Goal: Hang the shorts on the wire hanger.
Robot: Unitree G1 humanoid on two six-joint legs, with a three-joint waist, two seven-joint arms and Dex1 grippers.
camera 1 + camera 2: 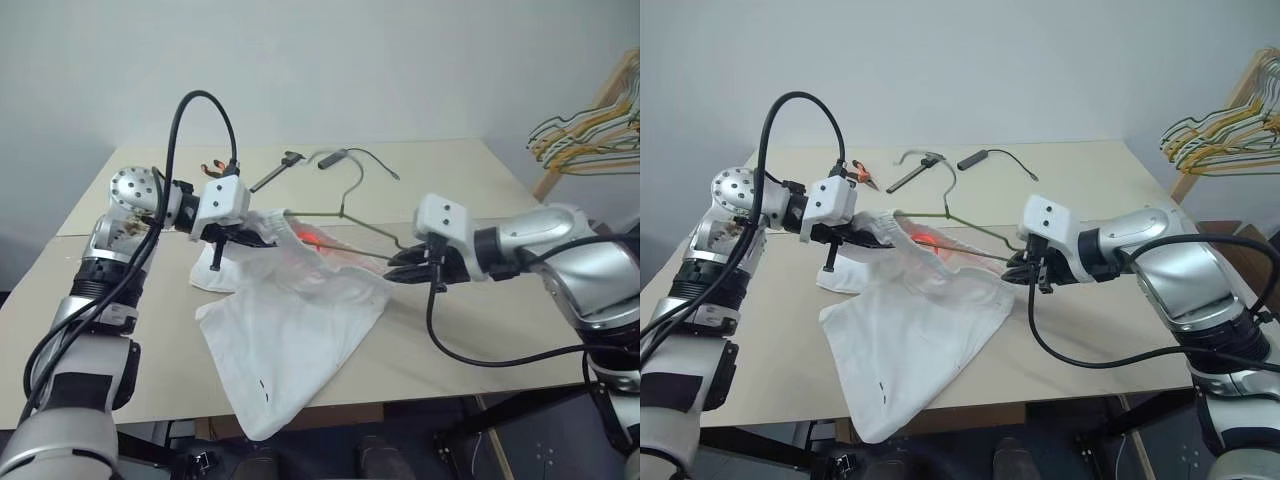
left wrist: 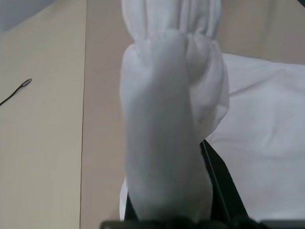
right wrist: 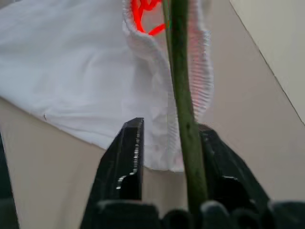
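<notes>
You are working with white thin-cloth shorts with a gathered elastic waistband (image 1: 290,330), and they look light, limp and quick to sag: most of the cloth lies spread on the pale beige table (image 1: 470,180), while the waistband end is lifted off it between your two arms. Cloth this soft keeps no shape of its own, so I judge the bunched elastic band the best place to hold, since the gathers give the fingers something thick to bite. The thin olive-grey wire hanger with the curved hook (image 1: 345,212) is the opposite: stiff, light and probably slippery, likely to twist in a loose hold. Its hook stands up behind the shorts, and one wire arm runs down through the waistband opening, where a red glow shows inside the cloth.

Your left gripper (image 1: 228,238) reaches in from the left, pointing across and slightly down, with its jaws clamped tight on a fold of the gathered waistband; the left wrist view shows the cloth bulging out from between them.

Your right gripper (image 3: 169,157) comes in from the right, angled down toward the shorts. Its black fingers (image 3: 126,157) stand partly apart with the hanger wire running between them, resting against one finger; I cannot tell whether they grip it.
</notes>
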